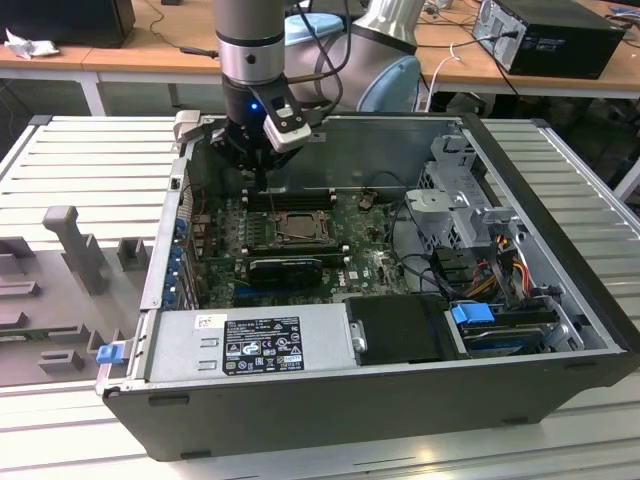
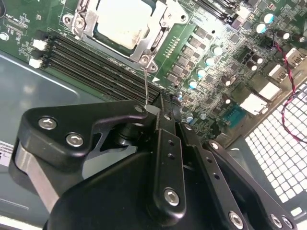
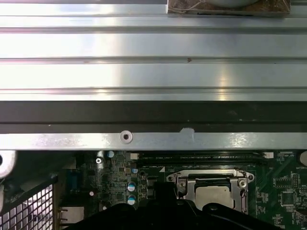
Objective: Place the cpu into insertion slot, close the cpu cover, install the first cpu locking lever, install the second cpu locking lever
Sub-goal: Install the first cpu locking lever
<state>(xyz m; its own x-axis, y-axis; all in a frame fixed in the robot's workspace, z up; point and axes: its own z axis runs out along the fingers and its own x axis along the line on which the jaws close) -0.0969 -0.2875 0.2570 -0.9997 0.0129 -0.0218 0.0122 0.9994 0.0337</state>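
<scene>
The gripper [image 2: 158, 112], pinched nearly closed on a thin locking lever [image 2: 146, 86], hangs beside the insertion slot [image 2: 120, 28] where the cpu [image 2: 122, 21] sits under its cover [image 2: 153, 33]; steady downward pressure seems wise.

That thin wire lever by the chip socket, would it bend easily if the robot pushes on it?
Probably springy rather than floppy: the locking lever is a slim, straight metal wire standing off the cpu cover. It looks light, and smooth enough to slip off the gripper. A sideways push could perhaps bend it.
</scene>
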